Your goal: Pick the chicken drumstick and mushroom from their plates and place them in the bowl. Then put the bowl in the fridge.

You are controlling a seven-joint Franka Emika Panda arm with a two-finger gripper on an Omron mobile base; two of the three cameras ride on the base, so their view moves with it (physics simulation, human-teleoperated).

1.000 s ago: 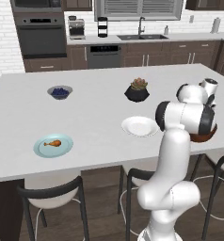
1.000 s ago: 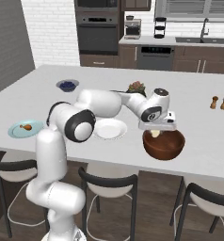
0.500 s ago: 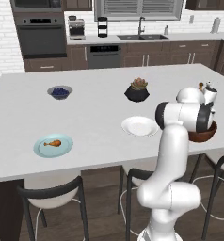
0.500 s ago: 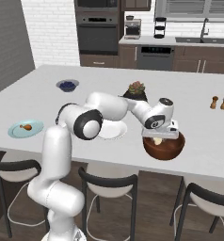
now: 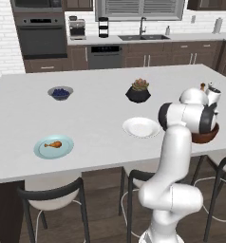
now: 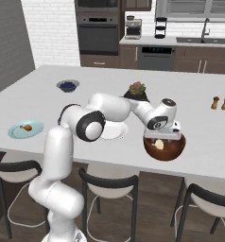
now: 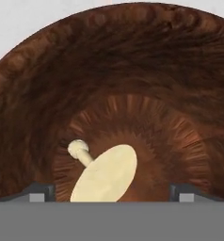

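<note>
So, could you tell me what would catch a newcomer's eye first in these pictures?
Probably the white arm bent over the reddish-brown bowl at the island's near right edge, its gripper open just above the pale mushroom lying inside. Next, the chicken drumstick alone on the light blue plate far to the left, with the bare white plate between them.

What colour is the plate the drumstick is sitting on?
Light blue plate under the orange-brown drumstick; clearest in the left base view.

Two base views flanking the arm, sharing the counter (image 5: 100, 114), hand view close inside the bowl (image 7: 132, 70)
</note>
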